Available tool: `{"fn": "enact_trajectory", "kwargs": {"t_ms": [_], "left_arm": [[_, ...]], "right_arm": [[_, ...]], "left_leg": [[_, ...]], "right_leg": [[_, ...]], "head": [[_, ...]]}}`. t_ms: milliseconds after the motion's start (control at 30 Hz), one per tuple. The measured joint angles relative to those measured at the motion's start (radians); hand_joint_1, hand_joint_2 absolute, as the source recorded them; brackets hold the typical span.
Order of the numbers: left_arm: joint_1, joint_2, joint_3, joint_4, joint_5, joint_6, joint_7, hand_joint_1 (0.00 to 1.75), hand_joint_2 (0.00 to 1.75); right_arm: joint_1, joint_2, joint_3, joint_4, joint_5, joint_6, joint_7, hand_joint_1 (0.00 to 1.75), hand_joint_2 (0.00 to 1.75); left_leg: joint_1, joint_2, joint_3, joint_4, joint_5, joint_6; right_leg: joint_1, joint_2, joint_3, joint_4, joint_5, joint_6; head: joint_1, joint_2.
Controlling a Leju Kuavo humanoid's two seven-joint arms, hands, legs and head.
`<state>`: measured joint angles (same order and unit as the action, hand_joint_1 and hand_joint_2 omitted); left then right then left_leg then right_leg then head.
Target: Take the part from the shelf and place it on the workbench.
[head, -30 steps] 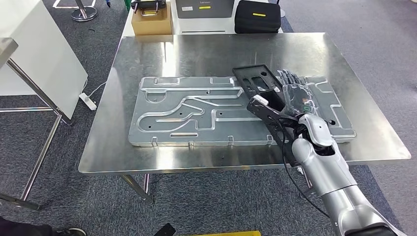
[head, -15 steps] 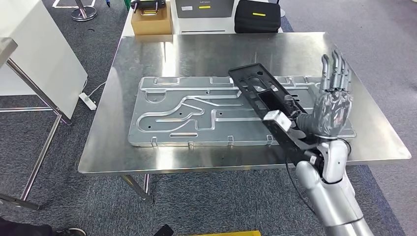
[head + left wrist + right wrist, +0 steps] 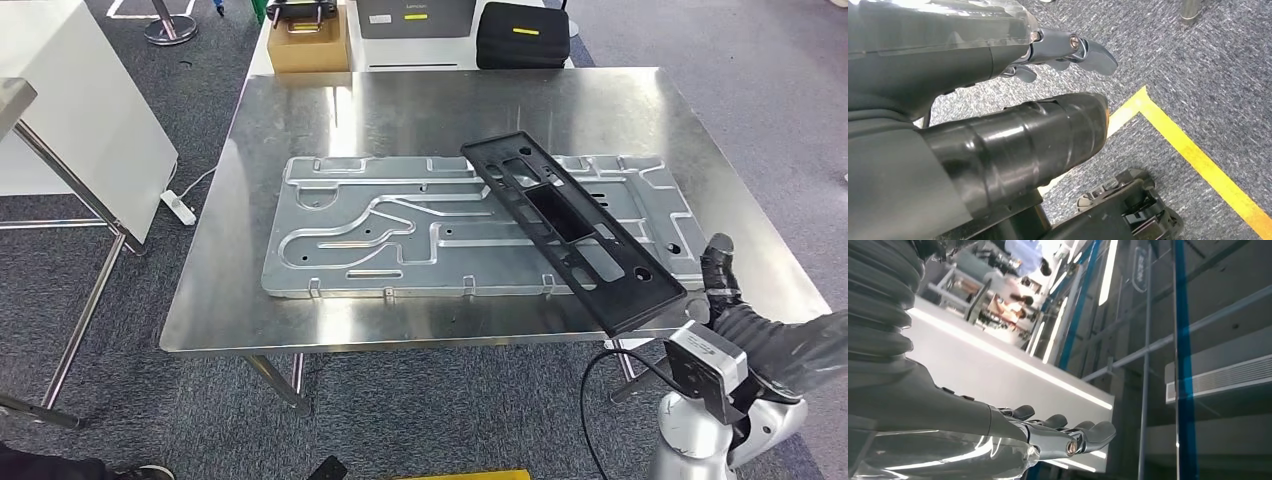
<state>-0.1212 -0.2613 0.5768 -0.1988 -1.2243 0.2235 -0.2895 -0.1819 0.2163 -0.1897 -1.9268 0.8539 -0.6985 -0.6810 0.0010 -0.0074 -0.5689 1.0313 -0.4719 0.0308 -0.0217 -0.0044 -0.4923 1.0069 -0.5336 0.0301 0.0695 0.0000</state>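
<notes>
The long black part (image 3: 570, 225) lies slantwise on the ribbed metal plate (image 3: 350, 230) on the steel workbench (image 3: 420, 100). Its near end reaches past the plate's front edge. My right hand (image 3: 775, 340) is at the table's front right corner, apart from the part and blurred. In the right wrist view my right hand (image 3: 1048, 432) has its fingers stretched out towards the ceiling and holds nothing. My left hand (image 3: 1058, 50) hangs over the carpet with loosely extended fingers and nothing in it.
Behind the workbench stand a cardboard box (image 3: 308, 45), a grey device (image 3: 415, 15) and a black case (image 3: 524, 33). A white panel (image 3: 90, 110) and a power strip (image 3: 180, 207) are to the left. A yellow floor line (image 3: 1198, 155) runs below my left hand.
My right hand let go of the black part, which now lies flat on the plate. The hand rose and drew back to the table's front right corner.
</notes>
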Motion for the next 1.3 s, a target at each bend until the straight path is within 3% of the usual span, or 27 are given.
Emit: {"fn": "enact_trajectory", "kwargs": {"t_ms": [433,600,667,733,800,833,867,900,1000,1067,1167,1233,1300], "left_arm": [[0.002,0.0,0.002,0.0,0.014,0.04,0.006,0.0,0.0],[0.007,0.002,0.011,0.0,0.023,0.061,0.01,0.0,0.0],[0.01,0.002,0.017,0.0,0.025,0.063,0.011,0.0,0.0],[0.011,0.002,0.02,0.0,0.027,0.065,0.011,0.0,0.0],[0.013,0.002,0.022,0.0,0.027,0.067,0.011,0.0,0.0],[0.014,0.002,0.022,0.0,0.028,0.069,0.012,0.0,0.0],[0.016,0.002,0.022,0.0,0.028,0.071,0.012,0.0,0.0],[0.017,0.002,0.023,0.0,0.029,0.073,0.013,0.0,0.0],[0.017,0.002,0.023,0.0,0.029,0.075,0.014,0.0,0.0],[0.017,0.002,0.024,0.0,0.029,0.076,0.014,0.0,0.0],[0.017,0.002,0.025,0.0,0.032,0.076,0.014,0.0,0.0],[0.017,0.002,0.025,0.0,0.041,0.076,0.015,0.0,0.0],[0.016,0.002,0.025,0.0,0.047,0.076,0.016,0.0,0.0]], "right_arm": [[0.078,0.046,-0.038,-0.045,-0.045,0.0,-0.011,0.0,1.75],[0.142,0.063,-0.038,-0.055,-0.074,0.0,-0.011,0.0,1.75],[0.162,0.065,-0.038,-0.06,-0.086,0.0,-0.011,0.0,1.75],[0.178,0.066,-0.038,-0.068,-0.098,0.0,-0.012,0.0,1.75],[0.194,0.066,-0.038,-0.074,-0.106,0.0,-0.012,0.0,1.75],[0.203,0.067,-0.038,-0.076,-0.108,0.0,-0.012,0.0,1.75],[0.211,0.067,-0.038,-0.078,-0.109,0.0,-0.012,0.0,1.75],[0.217,0.067,-0.038,-0.08,-0.111,0.0,-0.012,0.0,1.75],[0.225,0.067,-0.038,-0.084,-0.119,0.0,-0.012,0.0,1.75],[0.228,0.067,-0.038,-0.084,-0.12,0.0,-0.012,0.0,1.75],[0.231,0.069,-0.038,-0.084,-0.12,0.0,-0.012,0.0,1.75],[0.23,0.071,-0.038,-0.082,-0.12,0.0,-0.012,0.0,1.75],[0.23,0.074,-0.038,-0.08,-0.12,0.0,-0.012,0.0,1.75]], "left_leg": [[-0.003,0.0,0.0,0.003,-0.002,0.001],[-0.009,0.0,-0.002,0.004,-0.005,0.008],[-0.004,0.001,0.003,-0.007,0.002,0.015],[0.003,0.003,0.008,-0.02,0.009,0.023],[0.002,0.004,0.008,-0.021,0.011,0.025],[0.001,0.005,0.007,-0.019,0.011,0.025],[0.001,0.005,0.006,-0.018,0.01,0.024],[0.001,0.004,0.006,-0.015,0.01,0.023],[0.001,0.003,0.004,-0.008,0.007,0.016],[0.0,0.002,-0.001,-0.005,0.01,0.004],[0.001,0.001,-0.009,-0.002,0.012,-0.018],[0.002,0.002,-0.03,0.047,-0.037,-0.028],[0.006,0.002,-0.072,0.166,-0.12,-0.035]], "right_leg": [[-0.002,0.0,0.0,-0.003,0.001,0.001],[-0.005,0.0,0.001,-0.006,0.002,0.008],[-0.006,0.001,0.002,-0.002,-0.005,0.014],[-0.007,0.002,-0.026,0.059,-0.045,0.016],[-0.007,0.002,-0.089,0.186,-0.106,0.018],[-0.007,0.002,-0.12,0.242,-0.121,0.019],[-0.007,0.002,-0.138,0.269,-0.116,0.02],[-0.008,0.002,-0.139,0.26,-0.092,0.02],[-0.008,0.003,-0.07,0.091,0.012,0.013],[-0.002,0.005,-0.047,0.03,0.031,0.006],[-0.001,0.005,-0.055,0.022,0.042,-0.013],[-0.005,0.001,-0.065,0.014,0.056,-0.032],[-0.002,-0.003,-0.082,0.015,0.069,-0.042]], "head": [[0.0,0.0],[0.0,0.0],[0.0,0.0],[0.0,0.0],[0.001,0.0],[0.001,0.0],[0.001,0.0],[0.001,0.0],[0.001,0.0],[0.0,0.0],[0.0,0.0],[-0.002,0.0],[-0.003,0.0]]}}
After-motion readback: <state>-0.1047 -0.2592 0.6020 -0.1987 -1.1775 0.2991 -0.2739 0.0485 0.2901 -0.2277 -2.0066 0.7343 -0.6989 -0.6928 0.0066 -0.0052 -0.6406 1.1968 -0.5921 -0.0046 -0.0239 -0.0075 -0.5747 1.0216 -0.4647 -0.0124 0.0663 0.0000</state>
